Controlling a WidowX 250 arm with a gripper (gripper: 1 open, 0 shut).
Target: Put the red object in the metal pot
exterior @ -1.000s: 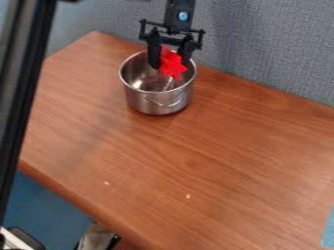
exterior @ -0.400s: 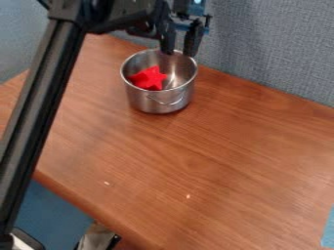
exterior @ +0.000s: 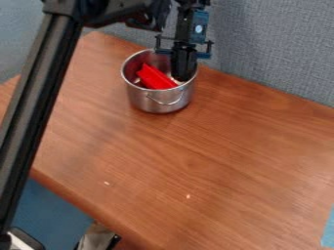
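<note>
claw [exterior: 185, 66]: black fingers pressed together, pinching nothing, pointing steeply down at the right side of the pot's mouth, tips at or just inside the rim
arm: dark, reaching in from the upper left across the back of the scene
red object [exterior: 155, 76]: lying inside the pot, tilted against its inner wall, just left of the claw, not gripped
metal pot [exterior: 159, 97]: shiny, round, upright near the far corner of the worktop
worktop [exterior: 196, 156]: brown wood grain, with blue wall behind
</note>
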